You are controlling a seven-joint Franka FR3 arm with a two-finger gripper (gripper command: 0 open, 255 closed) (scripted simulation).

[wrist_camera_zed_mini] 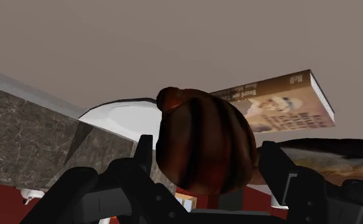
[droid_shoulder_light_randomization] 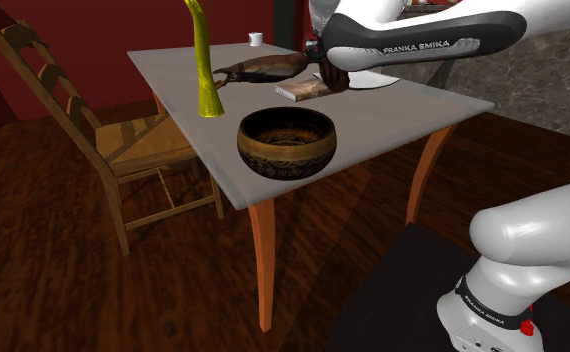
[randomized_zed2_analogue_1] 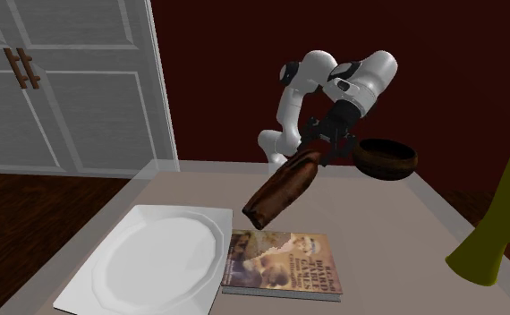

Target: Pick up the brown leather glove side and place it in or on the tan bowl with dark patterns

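Evidently the glove (randomized_zed2_analogue_1: 284, 192) is pinched at one end by the hand (randomized_zed2_analogue_1: 323, 150) and held clear of the counter (randomized_zed2_analogue_1: 387, 224) for carrying to the bowl (droid_shoulder_light_randomization: 286, 152).

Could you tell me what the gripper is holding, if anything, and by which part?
The gripper holds the brown glove by its upper end, jaws clasping both sides; the rest slants down above the table.

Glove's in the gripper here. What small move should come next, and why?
Probably carry the brown glove sideways toward the patterned bowl. The gripper clasps it clear of the table, above the book, and the bowl stands apart from them.
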